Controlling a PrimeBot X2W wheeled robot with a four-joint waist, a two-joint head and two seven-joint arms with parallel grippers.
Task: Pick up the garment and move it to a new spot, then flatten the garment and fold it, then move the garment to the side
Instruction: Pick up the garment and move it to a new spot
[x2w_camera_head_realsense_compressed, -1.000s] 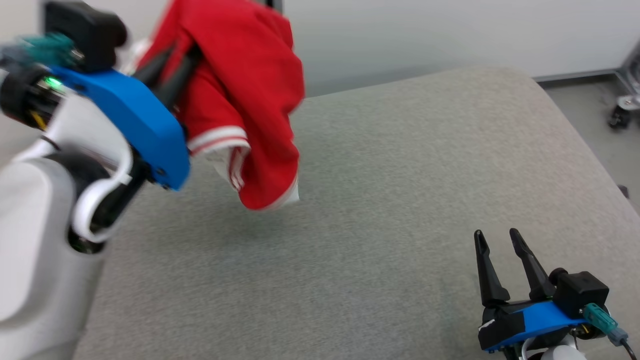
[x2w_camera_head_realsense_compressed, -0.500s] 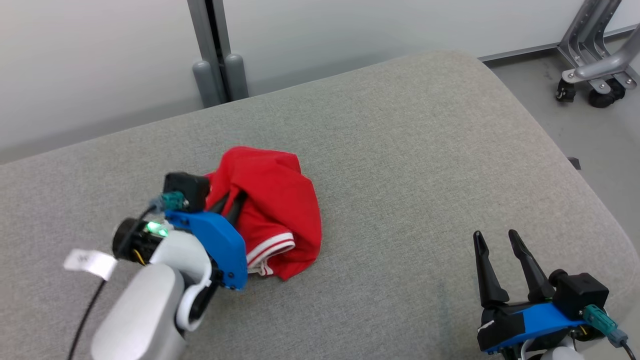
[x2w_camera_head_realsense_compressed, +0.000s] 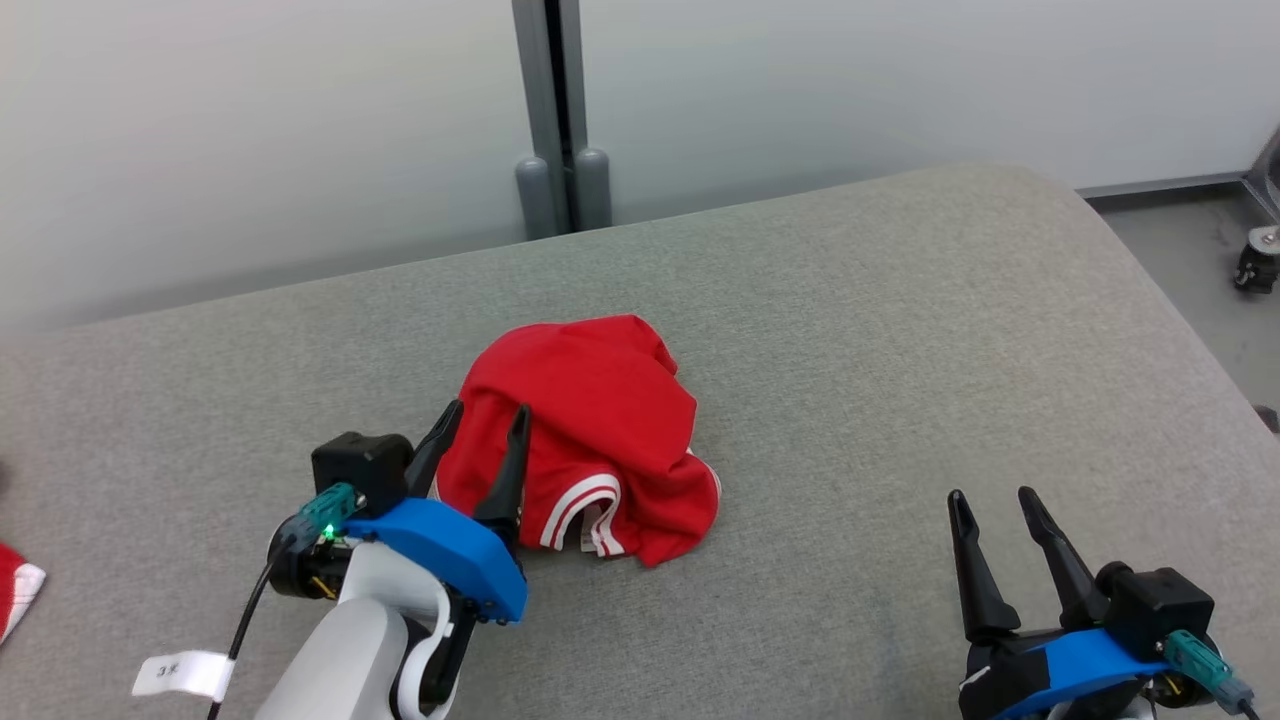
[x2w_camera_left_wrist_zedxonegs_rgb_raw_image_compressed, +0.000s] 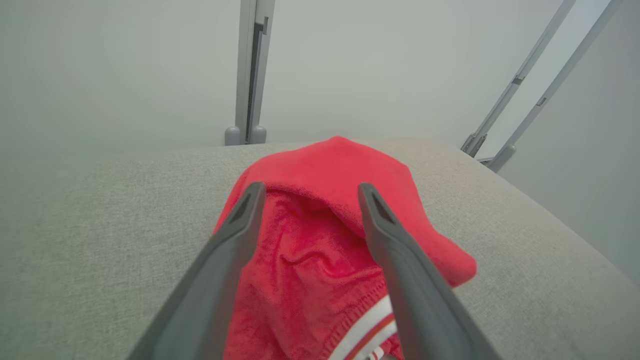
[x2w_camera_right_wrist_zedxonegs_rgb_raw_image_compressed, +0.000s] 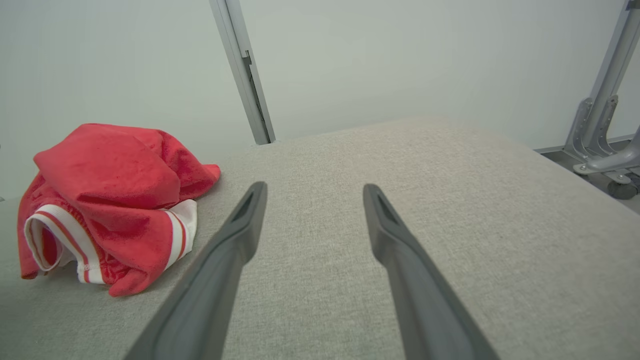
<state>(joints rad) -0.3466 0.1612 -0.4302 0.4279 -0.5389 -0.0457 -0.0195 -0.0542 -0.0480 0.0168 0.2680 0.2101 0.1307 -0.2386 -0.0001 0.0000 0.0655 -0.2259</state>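
The garment (x2w_camera_head_realsense_compressed: 590, 430) lies in a crumpled red heap near the middle of the grey padded surface (x2w_camera_head_realsense_compressed: 900, 330), its white-striped rib band turned toward us. We judge that the placing is done and flattening comes next. To do it well, we lift the left claw (x2w_camera_head_realsense_compressed: 488, 412) straight off so no fold catches on a finger. Then we bring both claws to the striped band and to an opposite edge and draw them apart low over the padding. The left claw is spread wide and grasps nothing. Its two fingers straddle the heap's near left side, and we cannot tell whether they brush the cloth. The right claw (x2w_camera_head_realsense_compressed: 990, 495) is also spread, empty, and well apart from the garment.
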